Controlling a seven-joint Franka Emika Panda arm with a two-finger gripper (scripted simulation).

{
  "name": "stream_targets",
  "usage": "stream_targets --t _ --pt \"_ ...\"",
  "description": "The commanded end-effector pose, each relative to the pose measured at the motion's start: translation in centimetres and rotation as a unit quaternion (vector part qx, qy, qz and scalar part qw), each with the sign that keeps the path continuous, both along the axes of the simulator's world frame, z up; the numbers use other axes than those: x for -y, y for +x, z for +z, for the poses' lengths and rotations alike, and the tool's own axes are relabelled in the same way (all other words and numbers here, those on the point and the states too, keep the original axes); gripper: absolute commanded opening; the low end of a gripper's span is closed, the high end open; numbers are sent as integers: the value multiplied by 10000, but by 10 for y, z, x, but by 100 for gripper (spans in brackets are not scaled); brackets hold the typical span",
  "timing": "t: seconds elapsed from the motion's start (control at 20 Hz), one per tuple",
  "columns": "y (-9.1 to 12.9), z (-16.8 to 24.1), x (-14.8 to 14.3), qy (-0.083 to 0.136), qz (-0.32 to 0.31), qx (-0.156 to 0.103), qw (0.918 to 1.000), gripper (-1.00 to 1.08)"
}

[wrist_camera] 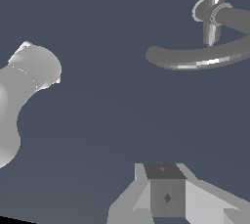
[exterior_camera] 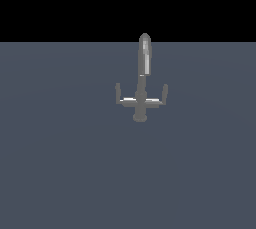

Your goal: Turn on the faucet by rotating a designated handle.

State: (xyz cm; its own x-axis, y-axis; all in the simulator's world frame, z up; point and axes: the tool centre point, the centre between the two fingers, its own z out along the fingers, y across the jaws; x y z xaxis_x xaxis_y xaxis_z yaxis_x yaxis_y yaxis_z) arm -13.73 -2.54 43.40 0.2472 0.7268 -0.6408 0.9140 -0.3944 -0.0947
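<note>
The faucet [exterior_camera: 142, 90] stands upright on a flat grey-blue surface [exterior_camera: 60, 163], a little to the exterior view's right of the middle and toward the far part of the surface. Its tall rounded spout rises from a round base, and a crossbar with 2 levers crosses the stem low down. The handle [exterior_camera: 121, 96] is the lever on the exterior view's left, with a slim straight tip that points up. The twin lever [exterior_camera: 160, 97] on the other side has a thicker tip that leans outward.

In the exterior view the arm is not visible. In the wrist view the gripper [wrist_camera: 167, 196] shows a dark grey block between light grey parts at the bottom edge, but I cannot tell how far it is open. It holds nothing that I can see, and it is well apart from the faucet's curved spout.
</note>
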Motion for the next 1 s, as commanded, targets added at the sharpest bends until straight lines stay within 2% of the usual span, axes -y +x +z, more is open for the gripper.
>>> stream_targets --t 0.0,0.2,0.45,0.7,0.95 --pt "9 -5 1 -72 327 -302 9990 -100" --pt "23 -14 1 -169 822 -786 9934 -100" --pt "41 -25 1 -268 1411 -1405 9796 -100" --pt "59 -38 0 -341 1961 -2032 9587 -100" --pt "77 -52 -2 -390 2469 -2657 9311 -100"
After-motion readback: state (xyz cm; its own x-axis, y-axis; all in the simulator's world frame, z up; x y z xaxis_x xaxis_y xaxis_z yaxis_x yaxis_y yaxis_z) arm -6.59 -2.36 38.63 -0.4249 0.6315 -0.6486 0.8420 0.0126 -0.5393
